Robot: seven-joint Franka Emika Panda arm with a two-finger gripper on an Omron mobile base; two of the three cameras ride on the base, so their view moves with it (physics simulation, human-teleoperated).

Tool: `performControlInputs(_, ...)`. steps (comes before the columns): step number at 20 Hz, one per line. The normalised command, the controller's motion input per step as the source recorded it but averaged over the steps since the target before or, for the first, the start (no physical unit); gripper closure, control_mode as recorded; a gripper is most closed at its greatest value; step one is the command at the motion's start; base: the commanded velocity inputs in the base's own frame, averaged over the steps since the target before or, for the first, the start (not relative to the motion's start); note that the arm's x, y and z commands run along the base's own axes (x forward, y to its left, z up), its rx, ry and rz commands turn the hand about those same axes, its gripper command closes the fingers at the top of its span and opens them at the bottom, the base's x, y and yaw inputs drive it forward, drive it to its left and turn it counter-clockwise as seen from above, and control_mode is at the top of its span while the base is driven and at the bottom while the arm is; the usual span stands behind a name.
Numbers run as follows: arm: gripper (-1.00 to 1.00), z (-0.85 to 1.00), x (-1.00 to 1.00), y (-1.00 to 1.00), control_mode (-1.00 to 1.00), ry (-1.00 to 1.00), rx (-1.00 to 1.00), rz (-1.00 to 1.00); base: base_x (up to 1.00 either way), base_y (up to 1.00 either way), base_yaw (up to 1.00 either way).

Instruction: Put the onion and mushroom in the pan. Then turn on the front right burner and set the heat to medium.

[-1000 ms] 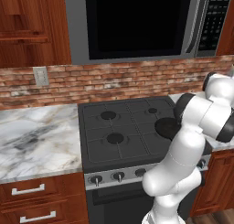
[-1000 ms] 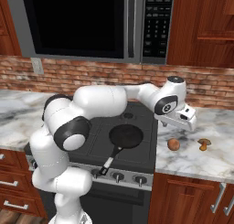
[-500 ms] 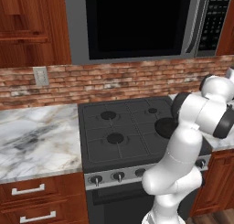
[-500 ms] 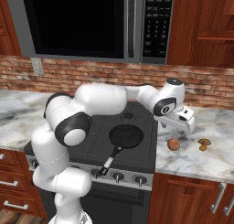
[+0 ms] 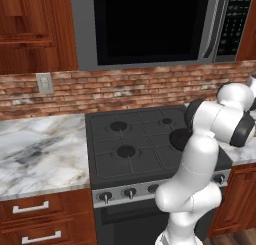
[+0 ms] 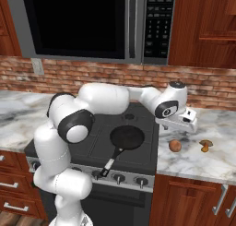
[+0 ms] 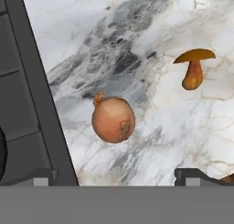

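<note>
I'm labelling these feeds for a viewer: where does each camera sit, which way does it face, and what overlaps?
Left base view: behind the arm's left, facing the black gas stove; white arm at lower right.
Right base view: behind its right, over the small round black frying pan and marble counter; arm at left, open pincer.
Hand view: down past fingertips at the round orange-brown onion and tan mushroom.
Right base and hand views share onion and mushroom.

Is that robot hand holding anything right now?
No, nothing. The hand is open above the counter, with the onion and mushroom lying loose on the marble below.
</note>
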Motion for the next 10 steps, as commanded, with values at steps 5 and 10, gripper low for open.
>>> performControlInputs(5,-1.00,-0.26,0.01,-0.12,-1.00,0.02,0.05,0.25,0.00,0.00,0.00)
performControlInputs(10,-1.00,-0.06,0.05,-0.02,-1.00,0.02,0.02,0.18,0.00,0.00,0.00)
